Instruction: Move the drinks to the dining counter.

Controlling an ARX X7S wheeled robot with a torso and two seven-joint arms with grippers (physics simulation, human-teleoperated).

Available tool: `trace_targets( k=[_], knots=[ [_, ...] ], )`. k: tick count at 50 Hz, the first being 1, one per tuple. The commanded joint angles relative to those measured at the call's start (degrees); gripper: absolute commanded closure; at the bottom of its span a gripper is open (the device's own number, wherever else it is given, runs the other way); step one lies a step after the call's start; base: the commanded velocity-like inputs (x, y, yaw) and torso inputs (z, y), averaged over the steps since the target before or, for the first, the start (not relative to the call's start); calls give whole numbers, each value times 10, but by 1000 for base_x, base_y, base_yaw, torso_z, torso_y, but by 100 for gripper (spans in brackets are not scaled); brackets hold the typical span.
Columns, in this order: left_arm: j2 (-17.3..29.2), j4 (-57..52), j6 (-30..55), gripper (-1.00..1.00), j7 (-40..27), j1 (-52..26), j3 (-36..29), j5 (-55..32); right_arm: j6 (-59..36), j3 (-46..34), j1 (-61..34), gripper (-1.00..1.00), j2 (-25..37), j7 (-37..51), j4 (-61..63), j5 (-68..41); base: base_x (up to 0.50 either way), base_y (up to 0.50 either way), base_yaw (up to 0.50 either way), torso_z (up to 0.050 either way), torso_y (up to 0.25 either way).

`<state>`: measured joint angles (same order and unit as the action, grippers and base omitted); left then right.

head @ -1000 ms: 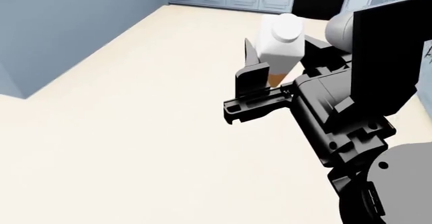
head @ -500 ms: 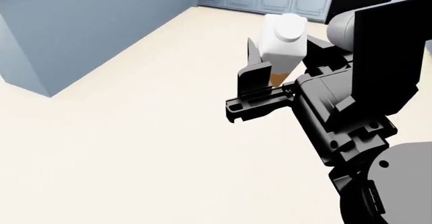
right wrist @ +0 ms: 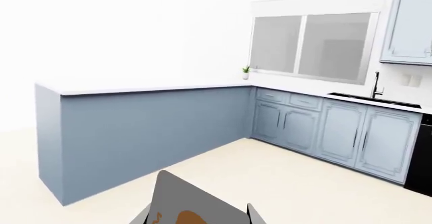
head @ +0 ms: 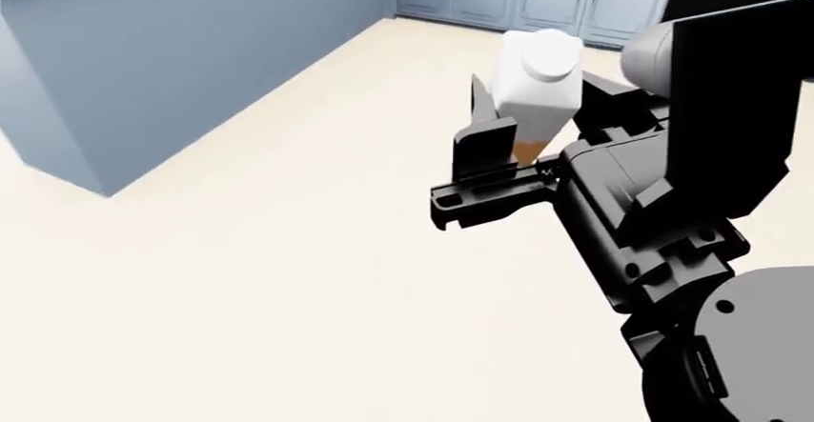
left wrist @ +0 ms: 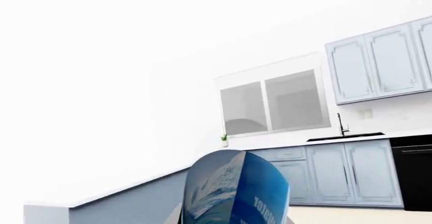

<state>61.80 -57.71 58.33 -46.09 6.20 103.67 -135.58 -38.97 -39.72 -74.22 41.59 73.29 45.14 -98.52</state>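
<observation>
Cream flooring [head: 254, 279] spread beneath us, and light-blue panelled cabinets [right wrist: 337, 133] ran along the far wall under a wide window [right wrist: 317, 44], with a black tap [right wrist: 376, 85] over a sink. To our left stood the dining counter [head: 191, 50], its white top [right wrist: 148, 88] flat above a smooth slate-blue side panel; it lay well apart from our arms. A small potted plant [right wrist: 246, 72] sat on the white top near the window.

Our right gripper [head: 509, 150] was clamped on the white carton [head: 537, 84], whose round white cap faced the head camera and whose tan-orange base sat down between the black fingers [head: 483, 146]. We held it upright above the floor, not over any counter. In the right wrist view only the carton's grey-white side and an orange patch showed.

The water bottle [left wrist: 236, 188] filled the lower edge of the left wrist view, blue label close to the lens. Only the finger tips of our left gripper were in sight there, on either side of the bottle, closed on it.
</observation>
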Motion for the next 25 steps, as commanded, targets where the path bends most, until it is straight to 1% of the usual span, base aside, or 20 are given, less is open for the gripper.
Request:
trace_targets(
  k=[1, 25],
  knots=[
    [0, 2, -1, 100, -5, -10, -3, 1, 5, 12, 4, 100, 2, -4, -2, 4, -213, 452, 0, 0, 11],
    [2, 4, 3, 100, -11, -19, -7, -5, 1, 7, 1, 100, -1, -8, -3, 9, -203, 457, 0, 0, 2]
  ],
)
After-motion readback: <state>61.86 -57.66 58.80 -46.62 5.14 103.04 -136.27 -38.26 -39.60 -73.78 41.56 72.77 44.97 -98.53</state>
